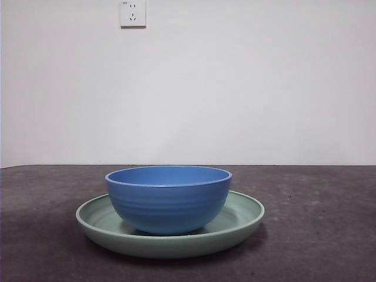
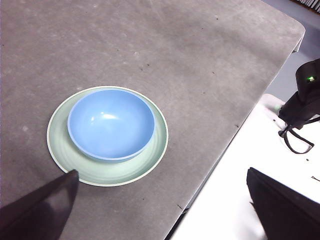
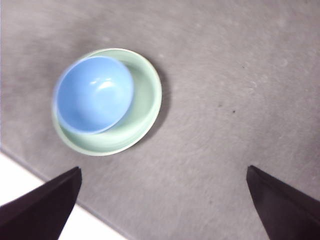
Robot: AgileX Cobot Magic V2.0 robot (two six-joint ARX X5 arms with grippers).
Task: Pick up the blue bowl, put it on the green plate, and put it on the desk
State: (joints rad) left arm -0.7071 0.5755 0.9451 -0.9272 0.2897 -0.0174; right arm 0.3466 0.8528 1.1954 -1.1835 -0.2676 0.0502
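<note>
Mint-green plate (image 1: 247, 220) carries the blue bowl (image 1: 168, 198) on the desk (image 1: 317, 235); both grippers, left gripper (image 2: 160, 210) and right gripper (image 3: 162, 207), hang well above it, spread wide, empty.

A plain white wall (image 1: 235, 88) fills the space behind the table, evenly lit, with a white power socket (image 1: 133, 13) mounted high on it, left of centre. In the left wrist view a white surface (image 2: 235, 200) runs along the table's edge, and a black device with a small green light (image 2: 311, 78) and looped black cable (image 2: 297, 141) sits on it.
</note>
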